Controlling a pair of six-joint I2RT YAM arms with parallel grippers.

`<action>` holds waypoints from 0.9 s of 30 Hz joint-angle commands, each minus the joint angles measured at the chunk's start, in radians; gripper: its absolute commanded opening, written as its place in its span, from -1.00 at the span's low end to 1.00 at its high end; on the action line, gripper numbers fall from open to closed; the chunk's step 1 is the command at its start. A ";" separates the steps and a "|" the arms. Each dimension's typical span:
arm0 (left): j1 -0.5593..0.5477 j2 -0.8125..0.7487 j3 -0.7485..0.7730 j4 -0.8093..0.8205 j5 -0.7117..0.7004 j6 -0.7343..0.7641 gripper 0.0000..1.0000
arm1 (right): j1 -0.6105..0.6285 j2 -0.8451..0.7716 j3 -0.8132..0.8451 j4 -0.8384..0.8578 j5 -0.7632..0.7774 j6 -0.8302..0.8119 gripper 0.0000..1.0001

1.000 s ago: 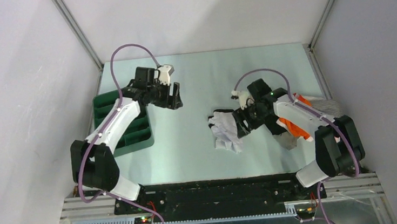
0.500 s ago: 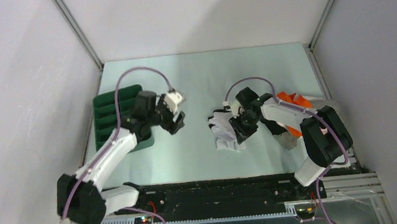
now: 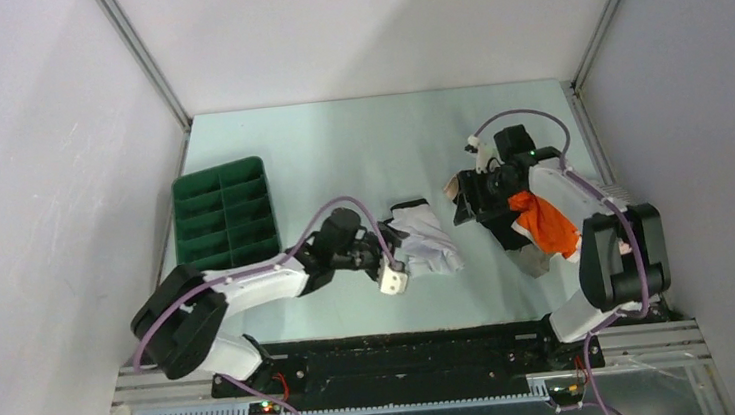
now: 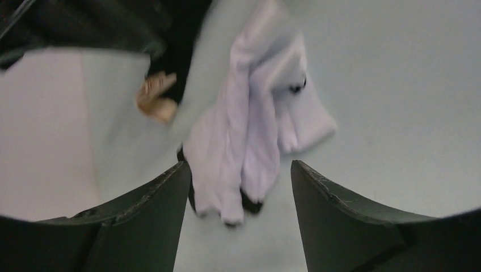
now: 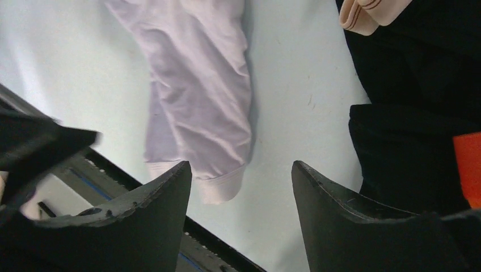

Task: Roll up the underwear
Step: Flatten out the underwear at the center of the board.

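Note:
The underwear (image 3: 427, 240) is a crumpled pale lilac garment with dark trim, lying mid-table. My left gripper (image 3: 395, 253) sits low at its left end, open. In the left wrist view the underwear (image 4: 249, 130) reaches down between the spread fingers of the left gripper (image 4: 239, 164), touching neither. My right gripper (image 3: 464, 199) hovers to the right of the garment, open and empty. In the right wrist view the underwear (image 5: 198, 96) lies ahead of the left finger of the right gripper (image 5: 239, 164), apart from it.
A green compartment tray (image 3: 224, 212) stands at the left. A heap of other clothes lies at the right: an orange piece (image 3: 543, 222), a black garment (image 5: 414, 85), a beige cloth (image 5: 371, 11). The table's black front rail (image 5: 113, 175) runs close by.
My left arm swung from the green tray across to the underwear's left end. My right gripper stayed open and moved only a little.

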 commanded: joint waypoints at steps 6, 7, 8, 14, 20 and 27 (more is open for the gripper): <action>-0.173 0.178 0.068 0.254 0.079 0.124 0.36 | -0.152 -0.197 -0.053 0.011 -0.147 0.173 0.31; -0.180 0.186 0.074 0.251 0.067 0.125 0.30 | -0.159 -0.214 -0.068 0.010 -0.158 0.189 0.30; -0.192 0.202 0.085 0.244 0.060 0.131 0.26 | -0.170 -0.223 -0.075 0.010 -0.162 0.194 0.29; -0.223 0.255 0.150 0.089 -0.016 0.247 0.01 | -0.189 -0.294 -0.141 0.026 -0.189 0.240 0.28; -0.224 0.279 0.204 -0.060 -0.059 0.343 -0.16 | -0.216 -0.316 -0.168 0.024 -0.202 0.247 0.27; -0.223 0.309 0.247 -0.156 -0.064 0.374 -0.25 | -0.236 -0.297 -0.168 0.027 -0.213 0.260 0.24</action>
